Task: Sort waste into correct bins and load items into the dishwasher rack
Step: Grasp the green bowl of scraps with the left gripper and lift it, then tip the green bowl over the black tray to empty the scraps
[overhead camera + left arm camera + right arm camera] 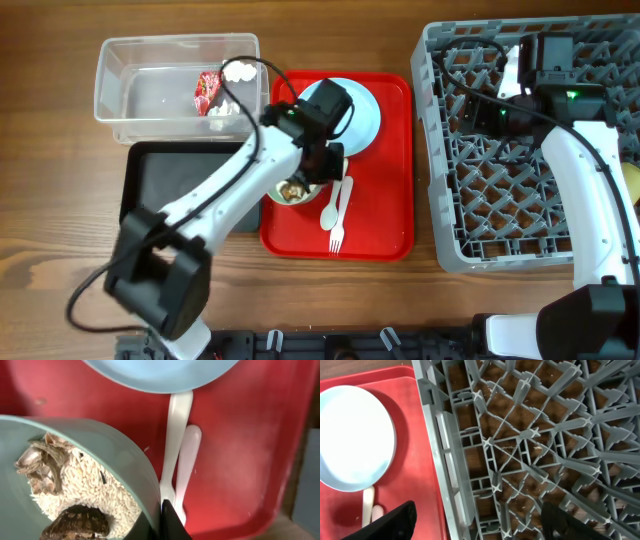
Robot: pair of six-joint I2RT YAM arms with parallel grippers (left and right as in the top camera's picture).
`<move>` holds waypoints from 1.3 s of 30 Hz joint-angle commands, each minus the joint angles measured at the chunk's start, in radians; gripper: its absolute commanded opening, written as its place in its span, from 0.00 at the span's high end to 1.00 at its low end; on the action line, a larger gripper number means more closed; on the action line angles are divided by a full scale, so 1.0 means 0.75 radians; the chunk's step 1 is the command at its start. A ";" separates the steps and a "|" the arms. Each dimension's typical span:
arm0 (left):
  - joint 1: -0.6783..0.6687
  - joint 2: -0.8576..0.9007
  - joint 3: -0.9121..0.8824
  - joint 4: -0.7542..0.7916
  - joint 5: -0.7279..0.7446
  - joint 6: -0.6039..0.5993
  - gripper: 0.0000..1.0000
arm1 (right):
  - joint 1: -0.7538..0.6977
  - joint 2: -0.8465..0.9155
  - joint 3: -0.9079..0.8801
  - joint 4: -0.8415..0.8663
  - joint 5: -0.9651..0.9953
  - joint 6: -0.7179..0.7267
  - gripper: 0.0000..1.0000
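Wood-grain tabletop runs under everything. At its far left stands the clear tub (112, 92), holding the red snack wrapper (207, 90), whose print is too small to read, with white tissue pieces (238, 72) beside it against the right-hand wall. Just in front of the tub lies the black tray (150, 185), partly crossed by the left arm. The red serving tray (385, 200) sits in the middle and carries the light blue plate (367, 115) at its far end, the pale green bowl (295, 190) on its near left edge, and the white spoon (331, 213) and fork (338, 240) side by side to the bowl's right. Pale rice-like grains and brown food scraps (80, 487) fill the bowl. The left gripper (159, 515) is clamped on the bowl's rim, one finger inside and one outside, next to the cutlery handles. The grey dishwasher rack (470, 200) takes up the right side. The right gripper (476, 510) hangs over its left edge near the far corner, fingers (400, 520) spread wide and holding nothing.
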State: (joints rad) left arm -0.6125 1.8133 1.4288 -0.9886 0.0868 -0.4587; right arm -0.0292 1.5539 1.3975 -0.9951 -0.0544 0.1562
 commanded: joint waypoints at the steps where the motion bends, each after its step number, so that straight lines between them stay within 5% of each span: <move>1: 0.097 -0.149 -0.002 -0.076 -0.041 0.009 0.96 | 0.002 -0.020 0.007 -0.012 0.030 -0.035 0.19; 6: 0.336 -0.181 -0.003 -0.162 0.133 0.169 0.96 | 0.002 -0.020 0.007 -0.017 0.048 -0.035 0.19; 22: 1.263 -0.172 -0.454 -0.123 1.448 1.160 0.96 | 0.002 -0.020 0.007 -0.033 0.048 -0.034 0.19; 33: 1.507 -0.172 -0.548 -0.114 1.927 1.090 0.96 | 0.002 -0.020 0.007 -0.036 0.048 -0.034 0.19; 39: 1.507 -0.172 -0.548 -0.114 1.953 1.080 0.96 | 0.002 -0.020 0.007 -0.036 0.048 -0.034 0.19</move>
State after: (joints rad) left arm 0.5121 1.6966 1.0233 -1.0737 1.4899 0.3607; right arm -0.0292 1.5539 1.3975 -1.0180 -0.0395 0.1444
